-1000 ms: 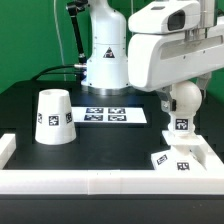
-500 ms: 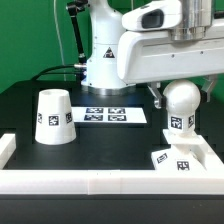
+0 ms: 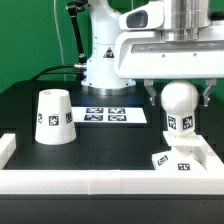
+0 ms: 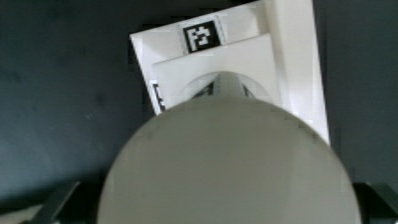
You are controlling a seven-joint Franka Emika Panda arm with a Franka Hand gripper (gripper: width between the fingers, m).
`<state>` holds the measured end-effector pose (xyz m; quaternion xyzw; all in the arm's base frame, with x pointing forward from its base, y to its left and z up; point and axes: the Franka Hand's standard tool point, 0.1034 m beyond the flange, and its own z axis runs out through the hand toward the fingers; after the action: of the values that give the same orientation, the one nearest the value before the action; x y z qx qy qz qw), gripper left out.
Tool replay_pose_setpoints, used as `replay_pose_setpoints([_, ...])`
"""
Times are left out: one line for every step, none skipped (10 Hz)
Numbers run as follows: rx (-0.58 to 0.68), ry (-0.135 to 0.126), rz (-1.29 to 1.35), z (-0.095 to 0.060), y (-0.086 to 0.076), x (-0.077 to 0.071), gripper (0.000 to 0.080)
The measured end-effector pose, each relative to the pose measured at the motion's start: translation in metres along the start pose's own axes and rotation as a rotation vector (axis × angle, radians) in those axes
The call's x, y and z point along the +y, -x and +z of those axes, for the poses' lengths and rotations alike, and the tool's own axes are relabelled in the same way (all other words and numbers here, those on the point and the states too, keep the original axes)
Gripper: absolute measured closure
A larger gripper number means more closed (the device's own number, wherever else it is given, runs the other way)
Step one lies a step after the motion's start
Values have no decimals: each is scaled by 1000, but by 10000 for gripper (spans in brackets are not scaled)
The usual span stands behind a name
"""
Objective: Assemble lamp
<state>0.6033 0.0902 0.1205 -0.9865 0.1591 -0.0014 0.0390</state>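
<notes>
The gripper (image 3: pixel 178 93) is found closed on the lamp's bulb (image 3: pixel 178 108). The shade (image 3: pixel 53 117) is stood on the table (image 3: pixel 110 140), well apart toward the exterior view's left, presumably for later fitting. The bulb is held clear of the table, neck down, seated in the base (image 3: pixel 180 158), evidently for screwing into it. All parts are white and carry black-and-white tags.

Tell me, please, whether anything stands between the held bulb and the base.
Nothing visible does. The bulb's neck already sits in the base; the shade stands well off to the exterior view's left.
</notes>
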Motion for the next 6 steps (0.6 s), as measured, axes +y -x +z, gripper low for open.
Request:
replay_pose_setpoints([-1, -2, 58, 0, 0, 0, 220])
replay_pose_setpoints([-4, -4, 183, 0, 1, -1, 220])
replay_pose_setpoints([-8, -2, 310, 0, 3, -3, 220])
replay_pose_setpoints([-22, -8, 434, 1, 5, -5, 220])
replay_pose_setpoints([-40, -1, 569, 1, 9, -9, 220])
replay_pose_setpoints([-80, -2, 735, 2, 12, -14, 220])
